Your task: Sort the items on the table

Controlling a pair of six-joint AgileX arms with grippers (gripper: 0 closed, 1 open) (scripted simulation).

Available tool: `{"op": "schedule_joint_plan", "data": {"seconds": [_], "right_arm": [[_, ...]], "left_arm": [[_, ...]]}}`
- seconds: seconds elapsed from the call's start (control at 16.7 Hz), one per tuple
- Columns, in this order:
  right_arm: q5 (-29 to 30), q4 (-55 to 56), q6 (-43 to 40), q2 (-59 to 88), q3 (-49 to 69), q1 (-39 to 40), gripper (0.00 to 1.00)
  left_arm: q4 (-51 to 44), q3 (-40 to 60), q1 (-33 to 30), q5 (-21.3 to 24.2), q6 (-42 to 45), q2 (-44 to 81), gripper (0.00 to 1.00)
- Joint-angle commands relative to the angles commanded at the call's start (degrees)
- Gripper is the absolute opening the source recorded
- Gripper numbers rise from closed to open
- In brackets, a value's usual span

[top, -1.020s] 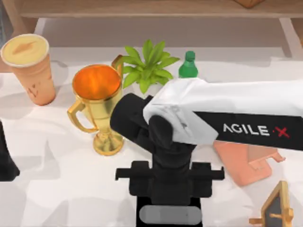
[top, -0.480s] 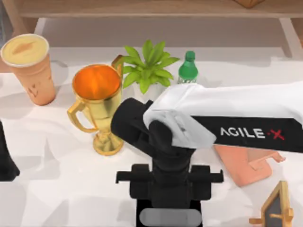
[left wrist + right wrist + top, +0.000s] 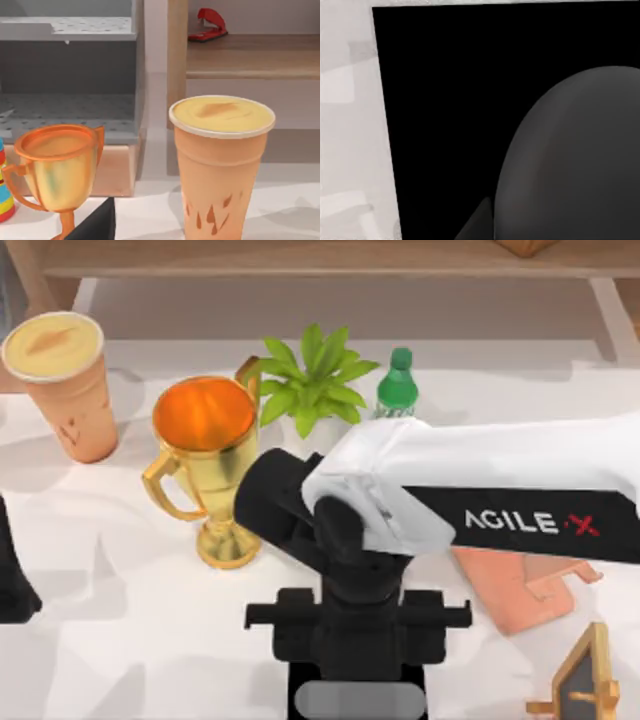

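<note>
One dark grey mouse (image 3: 570, 160) sits close beneath right jaws, state unclear.

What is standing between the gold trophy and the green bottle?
A leafy green plant stands between the gold trophy and the green bottle, seen in the top view.

Setting: rendered office-style desk. Evidence: white mottled worktop (image 3: 120, 640); wooden shelf (image 3: 250, 55) bearing red stapler (image 3: 207, 25); potted plant (image 3: 312, 380); gold trophy (image 3: 205, 465); green bottle (image 3: 398, 380).
</note>
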Motion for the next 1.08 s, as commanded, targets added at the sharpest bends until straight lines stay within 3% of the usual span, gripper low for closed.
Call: {"op": "schedule_joint_plan", "data": {"seconds": [0.36,1.08], "right_arm": [[0.0,0.0,0.0,0.0,0.0,0.0,0.98],[-0.6,-0.3,1.7,-1.0,1.1,-1.2,1.00]], "left_arm": [[0.0,0.0,0.0,0.0,0.0,0.0,1.00],[0.0,0.0,0.0,0.0,0.0,0.0,1.00]]}}
